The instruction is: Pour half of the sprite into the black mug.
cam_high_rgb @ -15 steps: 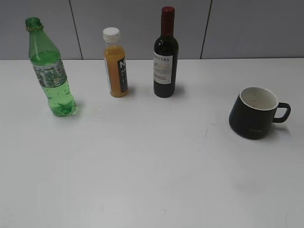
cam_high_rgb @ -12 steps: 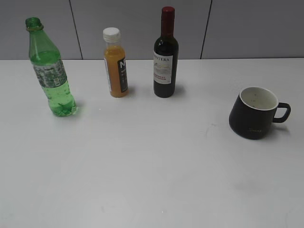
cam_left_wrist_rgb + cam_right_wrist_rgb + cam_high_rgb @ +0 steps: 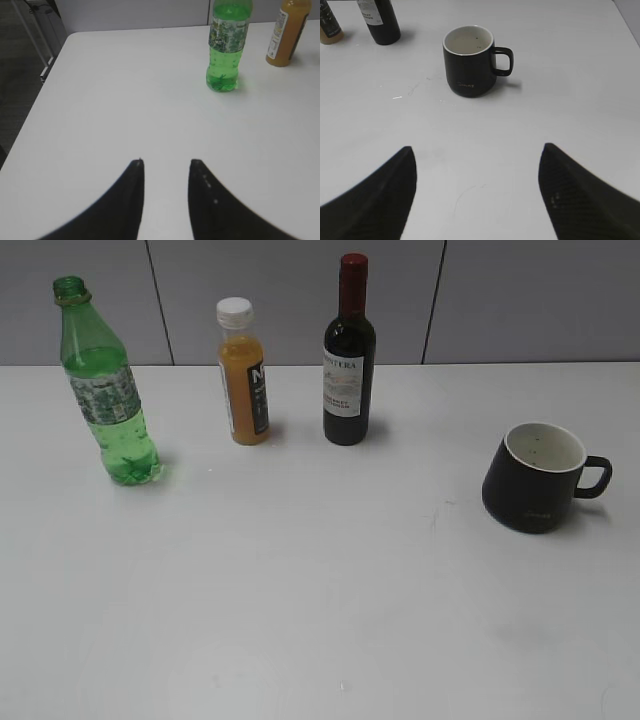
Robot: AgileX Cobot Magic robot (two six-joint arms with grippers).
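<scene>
Sprite bottle (image 3: 108,390) stands upright, capped, at upper left of the exterior frame on the white desk (image 3: 320,590); black mug (image 3: 540,476) sits mid-right, handle pointing right, well apart from it. Orange juice bottle (image 3: 242,371) & wine bottle (image 3: 349,352) stand between, top center. Left end effector (image 3: 165,167) is slightly parted w/ nothing held; right end effector (image 3: 477,152) is spread wide, holding nothing, mug ahead of it.

The left claw (image 3: 166,162) hung above the worktop (image 3: 125,100) with its two dark fingers a narrow gap apart, gripping nothing. The right claw (image 3: 477,149) hung over the worktop too, its fingers spread wide and empty. Neither arm showed in the exterior view.
</scene>
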